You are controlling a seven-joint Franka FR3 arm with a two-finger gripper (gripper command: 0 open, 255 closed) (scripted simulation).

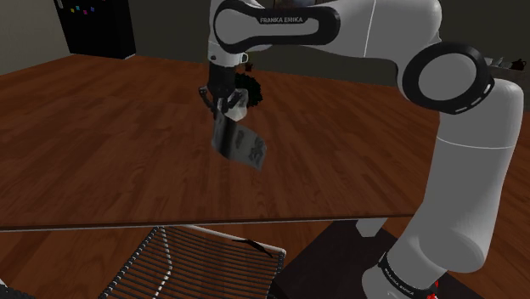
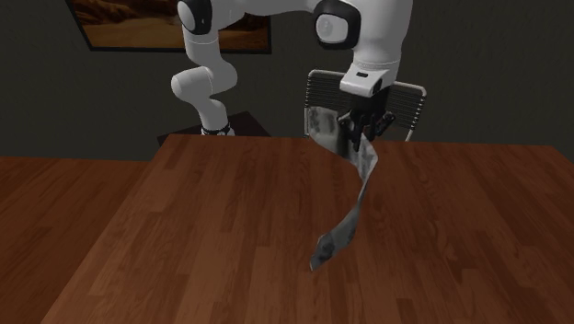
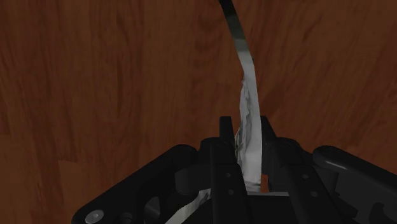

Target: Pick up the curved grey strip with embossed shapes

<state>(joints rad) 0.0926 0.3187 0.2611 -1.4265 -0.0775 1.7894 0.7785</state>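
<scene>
Grey strip (image 2: 350,221) hung curving over the wooden table (image 2: 166,239), its upper part clamped between the gripper's (image 2: 361,136) closed fingers (image 3: 226,130).

Shoulder view: dark shapes on the strip (image 1: 240,143) were too small to name, and its upper end sat hidden behind the gripper (image 1: 222,108). The arm (image 1: 459,81) was clipped by the top edge, the chair (image 1: 204,255) by the bottom edge, and the cabinet (image 1: 98,30) at upper left by the top edge, its coloured specks unreadable. Second exterior view: the wall picture (image 2: 138,28) at upper left was cut by the top edge and the chair back was partly covered by gripper and strip; wrist view: the strip's far end ran off the frame and its near end ran off the bottom edge at lower left.
</scene>
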